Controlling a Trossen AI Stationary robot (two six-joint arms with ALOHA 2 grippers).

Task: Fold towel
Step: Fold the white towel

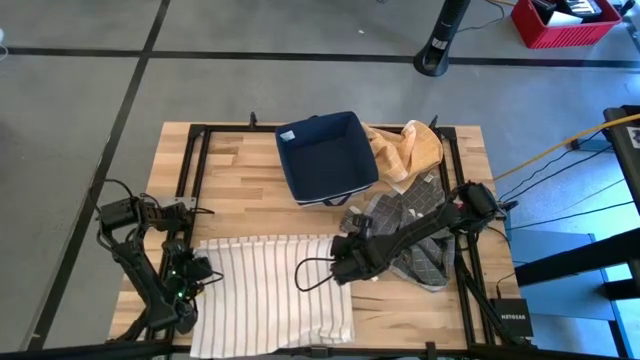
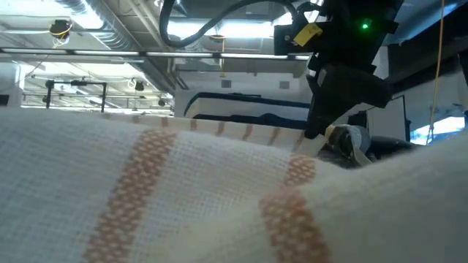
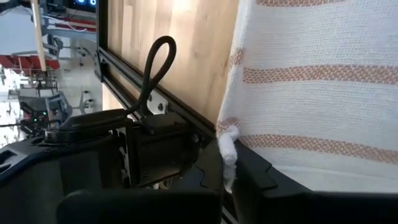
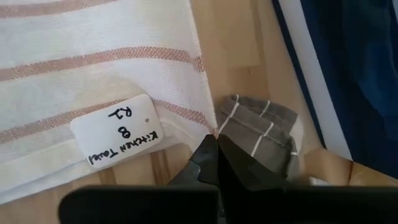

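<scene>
On towel (image 4: 93, 50): tag (image 4: 118, 130) "RJ 8 Kitchen Towel"

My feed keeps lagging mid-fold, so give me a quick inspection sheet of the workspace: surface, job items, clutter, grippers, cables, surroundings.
Surface: wooden table with black frame rails.
Job's things: white towel with thin orange stripes spread flat at the near edge; label reads "Kitchen Towel".
Clutter: navy fabric bin, tan cloth, grey checked cloth under the right arm.
Grippers: left gripper shut on the towel's left corner; right gripper shut at the towel's right corner.
Cables: black loop by right gripper; yellow cable off-table.
Surroundings: grey floor, red crate.
</scene>
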